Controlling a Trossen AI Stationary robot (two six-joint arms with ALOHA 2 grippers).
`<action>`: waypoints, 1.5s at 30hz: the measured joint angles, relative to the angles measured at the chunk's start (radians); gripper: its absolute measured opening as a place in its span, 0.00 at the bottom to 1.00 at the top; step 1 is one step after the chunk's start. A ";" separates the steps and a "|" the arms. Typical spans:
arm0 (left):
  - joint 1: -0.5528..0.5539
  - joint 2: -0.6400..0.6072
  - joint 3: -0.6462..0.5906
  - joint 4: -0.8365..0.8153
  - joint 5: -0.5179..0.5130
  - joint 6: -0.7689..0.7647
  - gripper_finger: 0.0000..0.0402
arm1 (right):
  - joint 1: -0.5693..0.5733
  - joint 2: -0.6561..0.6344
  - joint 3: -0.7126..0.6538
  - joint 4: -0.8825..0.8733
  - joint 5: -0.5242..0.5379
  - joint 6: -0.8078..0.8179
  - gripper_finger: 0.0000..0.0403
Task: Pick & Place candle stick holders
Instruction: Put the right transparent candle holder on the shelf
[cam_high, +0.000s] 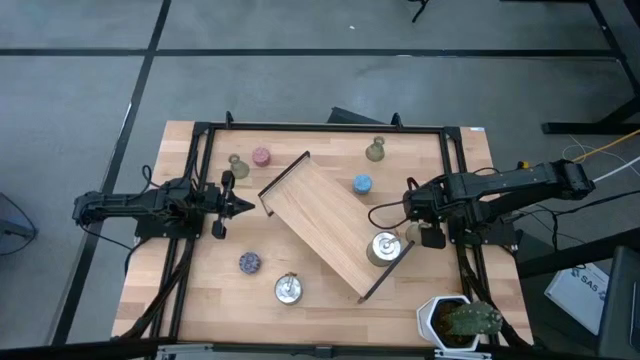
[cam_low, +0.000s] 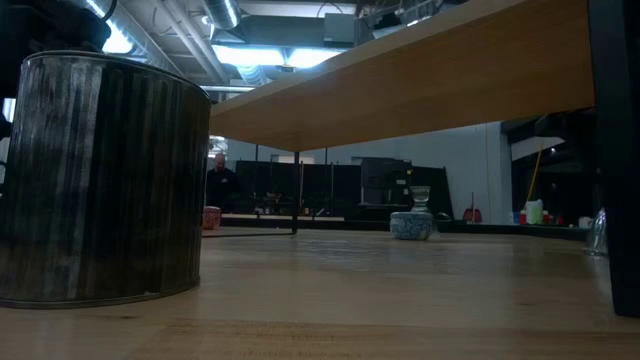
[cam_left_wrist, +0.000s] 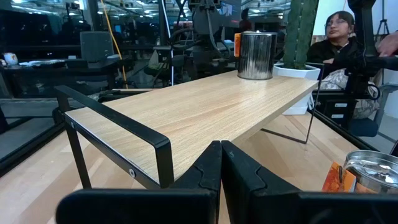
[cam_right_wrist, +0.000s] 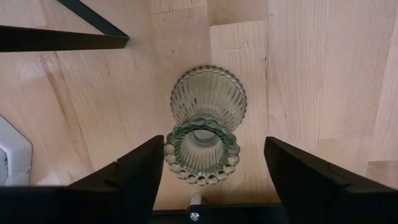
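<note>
Right gripper (cam_right_wrist: 204, 180), just off the wooden tray's (cam_high: 320, 215) plant-side end, jaws apart either side of an upright green glass holder (cam_right_wrist: 205, 134) on the table, not touching it. Silver holder (cam_high: 384, 247) stands on that tray end. Left gripper (cam_high: 240, 206) waits beyond the tray's opposite end, fingers closed, empty.

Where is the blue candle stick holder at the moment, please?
In the high view, the blue candle stick holder stands on the table, just beyond the wooden tray's far right edge, between the olive-green holder behind it and the silver holder nearer the front.
</note>
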 joint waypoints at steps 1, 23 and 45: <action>0.000 0.000 0.000 0.000 0.000 0.000 0.01 | 0.000 0.000 0.000 0.000 0.000 0.000 0.67; 0.000 0.000 0.000 0.000 0.000 0.000 0.01 | 0.000 0.000 0.001 0.000 -0.007 0.000 0.45; 0.000 0.000 0.000 0.000 0.000 0.000 0.01 | -0.081 0.000 0.150 -0.158 -0.008 0.001 0.45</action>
